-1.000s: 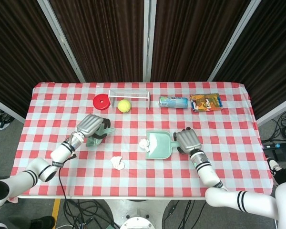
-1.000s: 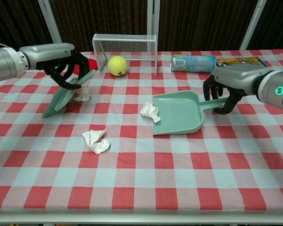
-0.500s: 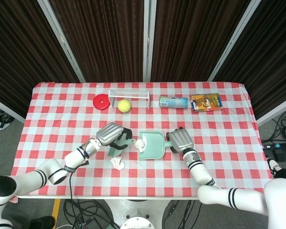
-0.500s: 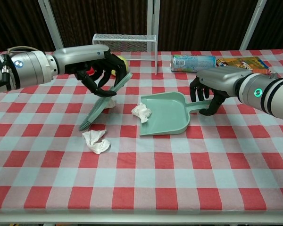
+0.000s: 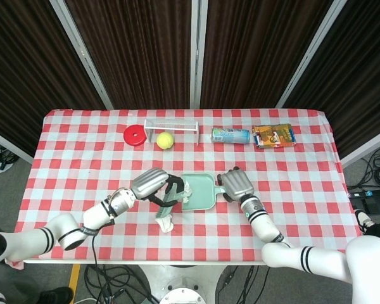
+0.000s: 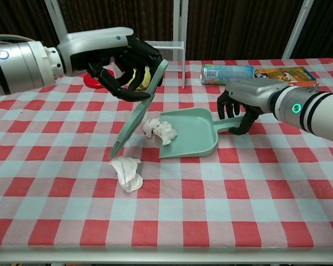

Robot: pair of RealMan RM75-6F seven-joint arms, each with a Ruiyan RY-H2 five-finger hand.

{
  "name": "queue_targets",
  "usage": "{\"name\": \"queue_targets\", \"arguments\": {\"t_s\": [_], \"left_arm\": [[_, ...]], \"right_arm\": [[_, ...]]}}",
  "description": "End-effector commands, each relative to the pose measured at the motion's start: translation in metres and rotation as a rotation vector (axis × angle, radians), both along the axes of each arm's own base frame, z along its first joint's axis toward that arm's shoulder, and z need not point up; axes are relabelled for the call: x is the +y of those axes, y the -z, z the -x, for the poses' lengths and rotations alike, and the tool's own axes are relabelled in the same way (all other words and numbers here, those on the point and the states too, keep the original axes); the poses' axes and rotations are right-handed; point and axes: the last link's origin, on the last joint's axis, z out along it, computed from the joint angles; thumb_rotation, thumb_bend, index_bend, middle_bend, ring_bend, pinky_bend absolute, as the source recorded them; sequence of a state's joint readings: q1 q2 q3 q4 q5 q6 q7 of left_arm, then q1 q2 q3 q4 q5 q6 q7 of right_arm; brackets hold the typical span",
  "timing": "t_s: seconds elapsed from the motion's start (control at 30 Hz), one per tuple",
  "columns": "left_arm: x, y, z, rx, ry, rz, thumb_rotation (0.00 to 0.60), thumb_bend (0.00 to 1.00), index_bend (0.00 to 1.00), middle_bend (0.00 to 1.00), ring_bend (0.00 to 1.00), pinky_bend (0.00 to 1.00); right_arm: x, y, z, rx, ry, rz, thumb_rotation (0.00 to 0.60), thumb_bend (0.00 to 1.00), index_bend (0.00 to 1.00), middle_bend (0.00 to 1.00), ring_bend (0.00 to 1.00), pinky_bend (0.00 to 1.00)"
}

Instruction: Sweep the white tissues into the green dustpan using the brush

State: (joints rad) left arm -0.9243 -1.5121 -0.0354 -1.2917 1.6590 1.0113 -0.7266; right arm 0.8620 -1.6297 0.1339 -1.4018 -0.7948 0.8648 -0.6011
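My left hand (image 6: 125,61) (image 5: 153,182) grips the handle of the green brush (image 6: 137,111), which slants down to bristles just left of the dustpan's mouth. The green dustpan (image 6: 193,136) (image 5: 199,195) lies flat in the table's middle, and my right hand (image 6: 236,108) (image 5: 235,185) holds its handle. Two crumpled white tissues (image 6: 159,130) sit at the pan's open edge, right beside the brush. Another white tissue (image 6: 127,172) (image 5: 164,223) lies loose on the cloth below the bristles, nearer the front.
At the back stand a wire goal (image 5: 171,126), a yellow tennis ball (image 5: 164,140), a red disc (image 5: 134,135), a lying can (image 6: 227,73) and a snack packet (image 6: 283,72). The checked cloth covers the table.
My left hand carried the brush rightward, pushing a tissue up to the dustpan's mouth. My right hand slid the dustpan left. The loose front tissue shifted slightly right.
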Motion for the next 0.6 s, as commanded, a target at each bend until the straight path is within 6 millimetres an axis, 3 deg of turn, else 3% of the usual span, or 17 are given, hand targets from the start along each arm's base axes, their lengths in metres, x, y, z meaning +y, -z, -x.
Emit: {"name": "queue_targets", "arguments": {"t_s": [0.03,0.27,0.6], "left_arm": [[-0.008,-0.021,0.02,0.027,-0.068,-0.056,0.6,0.45,0.55,0.55,0.63,0.8],[-0.043,-0.033,0.043,0.052,-0.215,-0.119,0.6,0.46,0.55,0.55,0.63,0.8],[-0.086,-0.008,0.029,0.036,-0.266,-0.157,0.6,0.46,0.55,0.55,0.63,0.81]], "right_arm": [[-0.003,0.0,0.0,0.011,-0.023,-0.015,0.6,0.43,0.68,0.62,0.36,0.25],[-0.007,-0.003,0.004,0.027,-0.05,-0.041,0.6,0.43,0.68,0.62,0.36,0.25],[-0.008,-0.005,0.003,0.046,-0.093,-0.085,0.6,0.43,0.68,0.62,0.36,0.25]]}}
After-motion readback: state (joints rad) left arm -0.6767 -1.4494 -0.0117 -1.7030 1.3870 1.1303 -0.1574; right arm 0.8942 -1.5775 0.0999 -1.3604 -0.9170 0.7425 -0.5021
